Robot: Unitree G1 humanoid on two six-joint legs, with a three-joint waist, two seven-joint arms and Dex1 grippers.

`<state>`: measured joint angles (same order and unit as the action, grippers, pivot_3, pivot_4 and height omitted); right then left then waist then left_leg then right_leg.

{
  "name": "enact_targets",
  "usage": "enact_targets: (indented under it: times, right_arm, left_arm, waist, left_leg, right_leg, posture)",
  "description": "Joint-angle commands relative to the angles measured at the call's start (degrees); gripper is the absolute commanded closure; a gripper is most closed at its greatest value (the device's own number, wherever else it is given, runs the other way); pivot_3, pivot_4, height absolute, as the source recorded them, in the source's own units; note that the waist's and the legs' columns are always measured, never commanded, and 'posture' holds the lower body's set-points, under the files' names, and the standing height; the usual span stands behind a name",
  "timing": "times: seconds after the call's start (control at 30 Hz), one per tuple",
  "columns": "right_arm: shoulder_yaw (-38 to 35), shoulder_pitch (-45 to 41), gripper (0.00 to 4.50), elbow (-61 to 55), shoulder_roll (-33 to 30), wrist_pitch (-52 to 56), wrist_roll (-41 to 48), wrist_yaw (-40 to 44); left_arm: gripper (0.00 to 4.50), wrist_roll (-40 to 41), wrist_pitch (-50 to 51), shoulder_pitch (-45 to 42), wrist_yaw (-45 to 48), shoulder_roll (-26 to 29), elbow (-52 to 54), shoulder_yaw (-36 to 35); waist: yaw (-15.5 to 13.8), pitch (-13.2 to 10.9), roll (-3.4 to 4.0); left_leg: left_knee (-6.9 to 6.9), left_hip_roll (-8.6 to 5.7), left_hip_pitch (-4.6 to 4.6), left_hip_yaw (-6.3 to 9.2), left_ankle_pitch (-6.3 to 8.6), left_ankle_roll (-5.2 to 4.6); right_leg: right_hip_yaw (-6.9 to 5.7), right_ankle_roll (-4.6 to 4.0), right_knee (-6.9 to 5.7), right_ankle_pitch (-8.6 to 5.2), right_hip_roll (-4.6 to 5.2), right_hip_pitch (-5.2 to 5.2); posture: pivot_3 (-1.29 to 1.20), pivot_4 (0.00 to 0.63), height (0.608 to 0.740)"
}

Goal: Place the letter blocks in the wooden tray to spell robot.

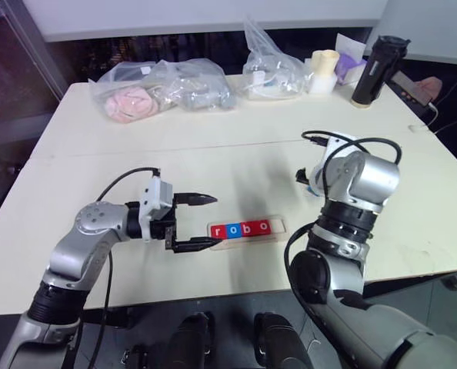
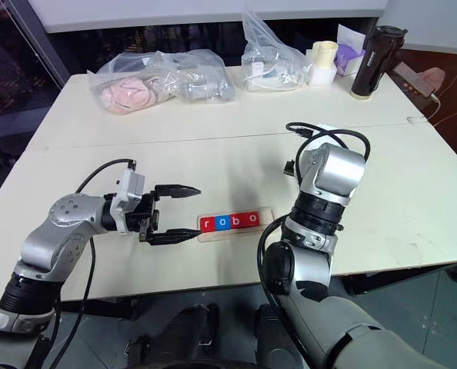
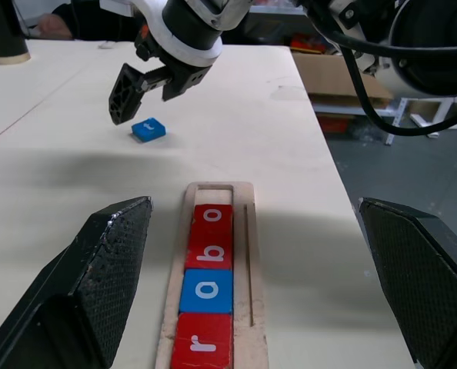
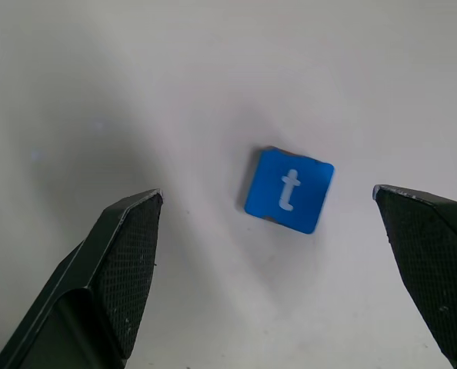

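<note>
While you look down over the pale table, the wooden tray lies near the front edge, running left to right, with four letter blocks seated in its recess. From the left they read r, o, b, o: red, blue, red, red. One slot at the tray's right end stands bare, as you can see in the left wrist view.

Your left gripper sits just left of the tray, pointing level toward it, its two black fingers spread wide and holding nothing. One finger is on the far side, the other close to the tray's left end; you cannot tell from the head views whether it touches the wood.

Your right gripper points down at the table to the right of the tray and farther back. Its jaws stand wide apart and empty. Between its fingers lies the fifth letter block, the blue t, flat on the table, letter up, touching neither finger. In the left wrist view you see this same tile on the table beyond the tray's open end, well apart from it.

Along the far edge you have clear plastic bags, a cream container and a black bottle.
</note>
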<state>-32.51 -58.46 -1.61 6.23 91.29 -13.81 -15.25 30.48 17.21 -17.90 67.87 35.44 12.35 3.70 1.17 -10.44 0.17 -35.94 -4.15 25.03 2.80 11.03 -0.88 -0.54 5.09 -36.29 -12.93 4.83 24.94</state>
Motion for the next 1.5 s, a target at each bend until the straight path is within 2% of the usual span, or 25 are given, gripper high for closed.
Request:
enact_targets:
  times: [0.03,0.23,0.67,0.83,0.87,0.9,0.97,1.07,1.2,1.3,1.4,1.5]
  right_arm:
    - [-1.64,-2.18,0.02,1.45,1.45,-0.61,0.09,-1.96]
    - [-5.85,-3.47,0.02,5.89,2.51,-4.06,0.95,-5.38]
    - [-14.15,-6.89,0.02,15.03,-0.28,-12.98,4.59,-14.16]
    - [-14.92,-7.46,0.02,15.75,-0.39,-13.71,6.33,-16.29]
    - [-14.79,-7.46,0.58,15.80,-0.43,-13.82,6.65,-16.60]
    - [-14.71,-7.43,0.84,15.72,-0.38,-13.81,6.91,-16.93]
    - [-14.59,-7.43,1.77,15.62,-0.13,-13.74,7.51,-17.43]
    - [-14.03,-7.21,3.35,15.36,0.54,-13.57,8.12,-17.97]
    - [-12.90,-6.58,3.37,14.90,1.09,-12.40,8.66,-18.16]
    - [-9.27,-5.02,3.37,11.06,0.35,-7.57,8.94,-15.45]
    - [0.69,0.01,3.37,2.37,-1.79,-0.14,12.06,-8.16]
    - [11.70,11.92,3.37,-9.91,-6.26,1.21,20.37,0.10]
  left_arm:
    - [0.00,0.34,-0.22,0.39,-0.68,0.23,2.22,-0.93]
    - [0.00,0.52,-0.14,0.63,-1.14,0.26,2.60,-0.87]
    - [0.00,0.76,0.26,1.19,-1.73,0.51,3.59,-0.84]
    - [0.00,0.74,0.30,1.31,-1.72,0.67,3.71,-0.88]
    - [0.00,0.74,0.33,1.24,-1.74,0.64,3.67,-0.86]
    - [0.00,0.78,0.36,1.23,-1.75,0.63,3.69,-0.86]
    - [0.00,0.73,0.31,1.23,-1.71,0.65,3.66,-0.85]
    - [0.00,0.75,0.36,1.12,-1.69,0.62,3.60,-0.89]
    - [0.00,0.68,0.38,0.87,-1.63,0.48,3.40,-0.86]
    - [0.00,0.70,0.36,0.85,-1.60,0.39,3.38,-0.81]
    - [0.00,0.69,0.31,0.80,-1.45,0.30,3.28,-0.69]
    - [0.00,0.71,0.33,0.39,-1.19,0.07,2.90,-0.46]
  waist:
    - [-0.01,0.00,0.00]
    - [-0.12,0.00,0.00]
    - [-0.03,-0.01,0.01]
    - [0.00,-0.01,0.01]
    - [0.01,-0.01,0.01]
    - [0.02,-0.01,0.01]
    - [0.03,-0.01,0.01]
    - [0.04,-0.01,0.01]
    - [0.04,-0.01,0.01]
    - [0.05,-0.01,0.01]
    - [-0.07,-0.01,0.01]
    - [-0.12,0.00,0.00]
  left_leg:
    - [0.00,0.00,0.00,0.00,0.00,0.00]
    - [-0.02,0.00,0.00,0.00,0.00,0.00]
    - [0.00,0.01,0.00,0.00,-0.01,-0.01]
    - [0.00,0.02,0.00,0.00,-0.01,-0.01]
    - [0.00,0.02,0.00,0.00,-0.02,-0.02]
    - [0.00,0.02,0.00,0.00,-0.02,-0.02]
    - [0.00,0.02,0.00,0.00,-0.02,-0.02]
    - [0.00,0.02,0.00,0.00,-0.02,-0.02]
    - [0.00,0.03,0.00,0.00,-0.02,-0.02]
    - [0.00,0.03,0.00,0.00,-0.02,-0.02]
    - [0.03,0.04,0.00,0.01,-0.02,-0.03]
    - [0.04,0.04,0.00,0.05,-0.01,-0.04]
  right_leg:
    - [0.00,0.00,0.00,0.00,-0.08,0.00]
    - [0.02,-0.01,0.01,0.00,-0.11,-0.03]
    - [0.03,-0.09,0.01,-0.05,-0.14,-0.03]
    - [0.03,-0.17,0.01,-0.09,-0.15,-0.04]
    - [0.03,-0.17,0.01,-0.09,-0.15,-0.04]
    - [0.03,-0.17,0.01,-0.10,-0.15,-0.04]
    - [0.03,-0.17,0.01,-0.10,-0.16,-0.04]
    - [0.03,-0.17,0.01,-0.10,-0.17,-0.04]
    - [0.03,-0.17,0.01,-0.10,-0.18,-0.04]
    - [0.03,-0.18,0.01,-0.10,-0.18,-0.04]
    - [0.03,-0.18,0.03,-0.11,-0.18,-0.04]
    - [0.02,-0.17,0.13,-0.12,-0.18,-0.12]
  posture:
    - [0.00,0.150,0.738]
    - [0.00,0.150,0.738]
    - [0.00,0.150,0.738]
    - [0.00,0.150,0.738]
    - [0.00,0.150,0.738]
    - [0.00,0.150,0.738]
    - [0.00,0.150,0.738]
    - [0.00,0.150,0.738]
    - [0.00,0.150,0.738]
    - [0.00,0.150,0.738]
    - [0.00,0.150,0.738]
    - [0.00,0.150,0.738]
